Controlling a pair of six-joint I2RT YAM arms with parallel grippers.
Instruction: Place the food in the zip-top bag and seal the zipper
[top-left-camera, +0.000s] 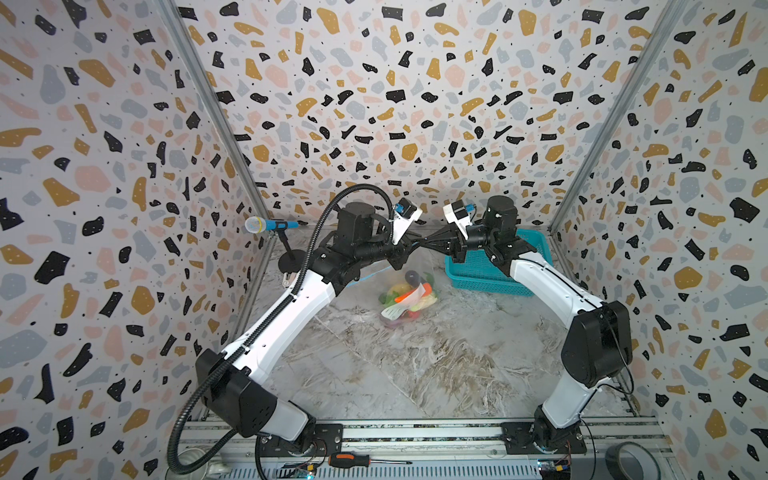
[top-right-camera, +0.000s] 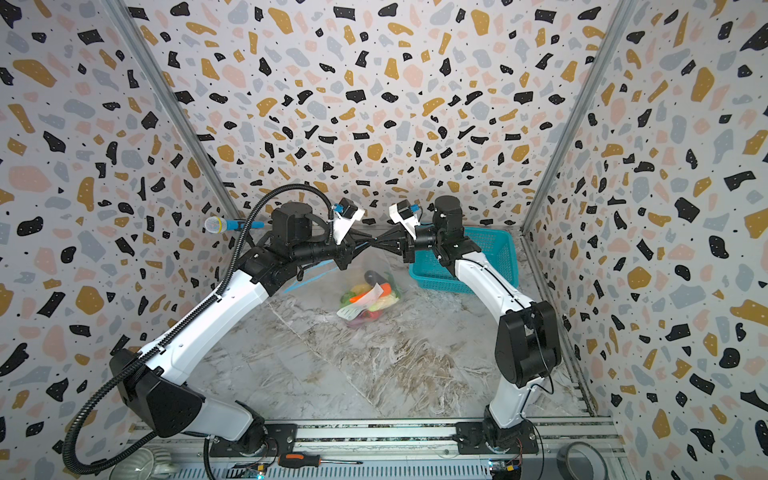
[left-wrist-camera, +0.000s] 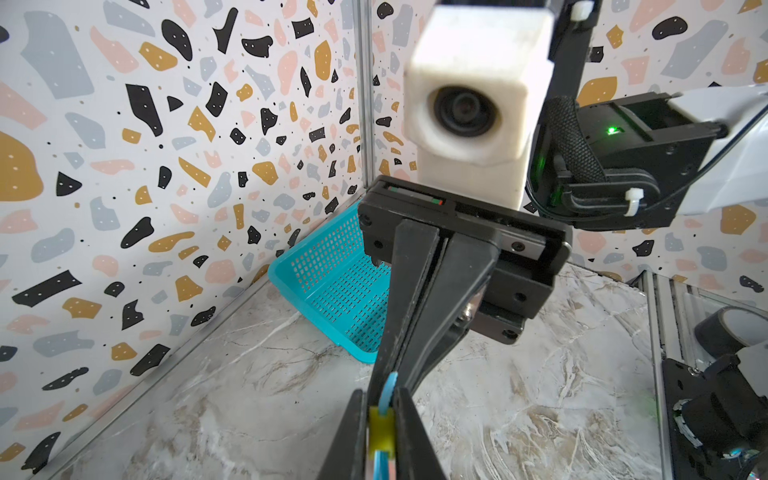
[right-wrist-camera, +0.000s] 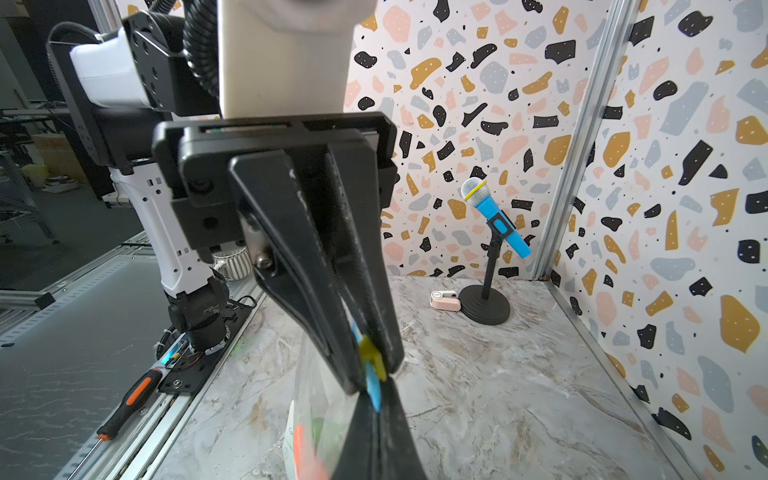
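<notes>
One marble-patterned counter carries everything. One zip-top bag hangs over its rear middle, mouth edge up where the two grippers meet. Its long axis drops from there toward the front, and its loaded bottom appears to rest on the counter. One teal mesh basket sits in the back right corner, just beside the bag.

The food lies in a single heap in the bag's lower end. One orange carrot and one dark aubergine can be told apart; the other pieces are too bunched to count.

The left gripper and the right gripper point at each other tip to tip. The one zipper is a thin blue strip slanting from that meeting point down under the left arm. The right gripper's jaws are pressed together on its end. The left gripper's jaws clamp the one yellow slider from both sides.
</notes>
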